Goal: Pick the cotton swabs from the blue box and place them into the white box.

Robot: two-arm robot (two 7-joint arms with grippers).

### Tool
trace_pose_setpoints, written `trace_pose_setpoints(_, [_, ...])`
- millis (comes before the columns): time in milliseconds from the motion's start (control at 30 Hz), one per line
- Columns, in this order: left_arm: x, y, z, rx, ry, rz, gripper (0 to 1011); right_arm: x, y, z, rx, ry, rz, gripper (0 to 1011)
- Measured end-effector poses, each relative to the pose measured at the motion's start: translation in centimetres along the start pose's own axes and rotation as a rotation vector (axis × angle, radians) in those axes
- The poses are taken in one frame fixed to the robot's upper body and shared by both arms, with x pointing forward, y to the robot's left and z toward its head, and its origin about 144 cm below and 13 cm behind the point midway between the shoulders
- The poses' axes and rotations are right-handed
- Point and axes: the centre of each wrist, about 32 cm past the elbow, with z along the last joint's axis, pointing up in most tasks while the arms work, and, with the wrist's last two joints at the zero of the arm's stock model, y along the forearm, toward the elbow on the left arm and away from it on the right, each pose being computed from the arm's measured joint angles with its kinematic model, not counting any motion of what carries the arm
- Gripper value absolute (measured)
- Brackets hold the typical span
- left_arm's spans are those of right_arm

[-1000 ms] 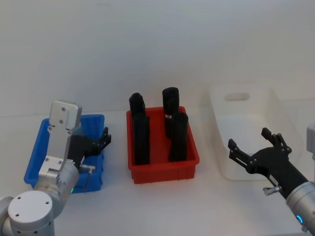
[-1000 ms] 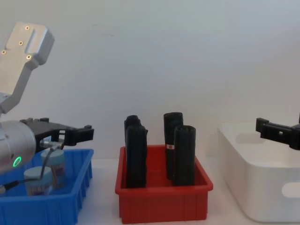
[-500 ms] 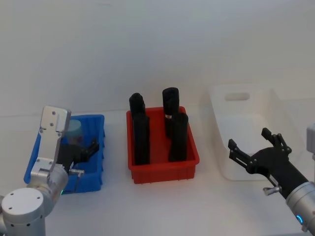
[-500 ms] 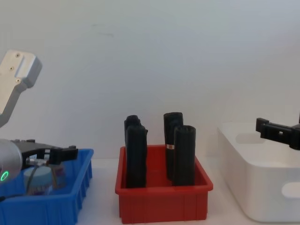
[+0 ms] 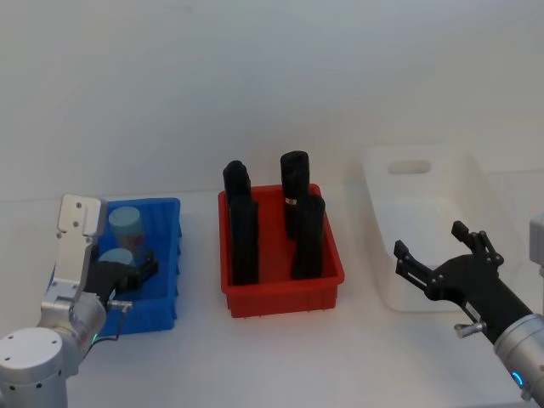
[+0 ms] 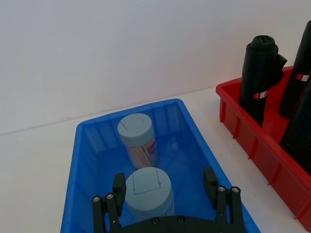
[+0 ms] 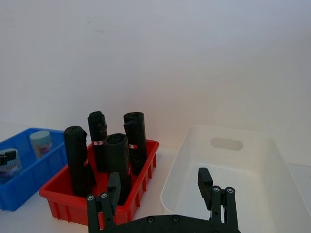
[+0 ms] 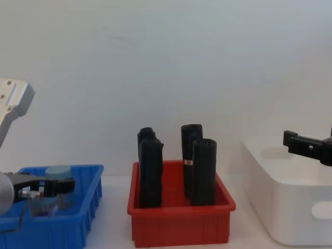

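Two cotton swabs jars with pale blue-green lids stand in the blue box (image 5: 167, 255): a far one (image 5: 126, 223) and a near one (image 5: 114, 257). In the left wrist view my left gripper (image 6: 164, 184) is open and low in the blue box (image 6: 87, 145). The near jar (image 6: 148, 191) sits between its fingers, close to one finger (image 6: 119, 186); the far jar (image 6: 137, 138) stands beyond. The chest view has the left gripper (image 8: 59, 185) at jar height inside the blue box (image 8: 67, 224). My right gripper (image 5: 429, 240) hangs open at the near side of the white box (image 5: 425, 183).
A red bin (image 5: 280, 293) with several tall black rolls (image 5: 294, 191) stands between the blue box and the white box. The right wrist view looks over the white box (image 7: 233, 167) and the red bin (image 7: 73, 204). A plain wall rises behind the table.
My left arm has dropped and drawn back, bringing its open gripper down into the blue box around the near jar. The right arm has not moved.
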Motion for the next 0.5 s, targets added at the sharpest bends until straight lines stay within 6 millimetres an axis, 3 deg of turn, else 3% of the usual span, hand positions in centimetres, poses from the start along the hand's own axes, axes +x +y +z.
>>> trace_pose_setpoints(500, [1.4, -1.1, -1.1, 0.018, 0.031, -0.001, 1004, 0.0, 0.0, 0.0, 0.0, 0.0, 0.0, 1002])
